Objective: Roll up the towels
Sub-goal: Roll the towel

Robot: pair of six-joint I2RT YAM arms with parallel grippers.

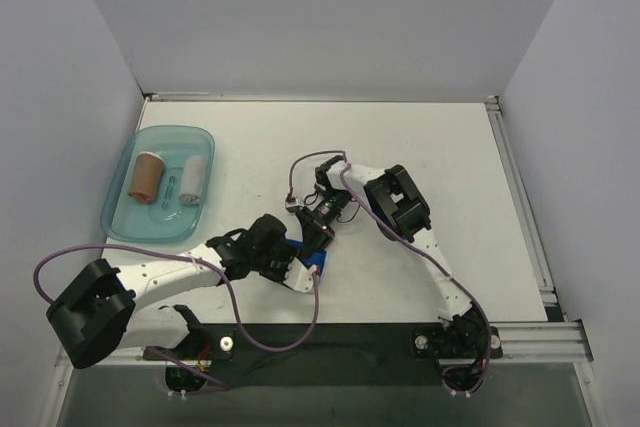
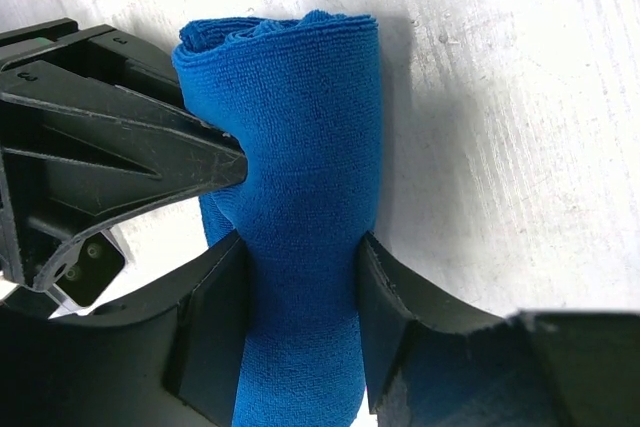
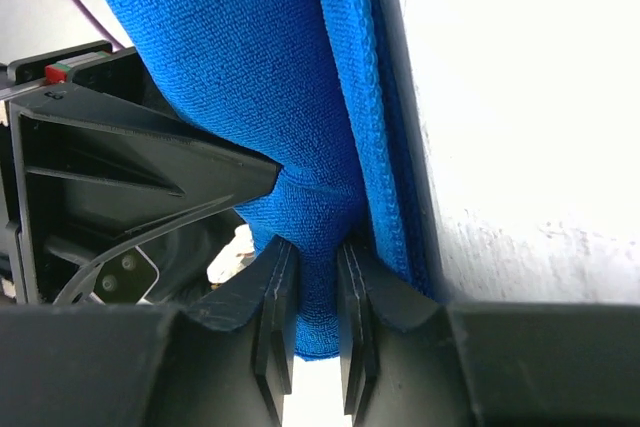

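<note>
At the far left of your tabletop (image 1: 430, 137) sits a translucent teal tray (image 1: 118, 211). A rolled tan towel (image 1: 148, 175) and a rolled white towel (image 1: 192, 177) lie in it side by side without touching. Both have their long axes running near to far.

Right of the tray, toward the near middle, your left gripper (image 2: 300, 247) meets the rolled blue towel (image 2: 300, 117). Its jaws stand about half open with one finger pressed against each side of the roll, so they have it clasped around its girth. In the left wrist view the roll's long axis runs straight out between those fingers, and its layered end points away from the camera. The roll rests on the tabletop.

From overhead you see only small blue patches between the two grippers, so its heading across the tabletop is hard to read.

Just beyond and right of it, your right gripper (image 3: 312, 257) comes in from the far side. Its jaws are nearly closed, pinching a narrow fold at the end of the same blue towel. The two grippers sit very near each other on the roll.
</note>
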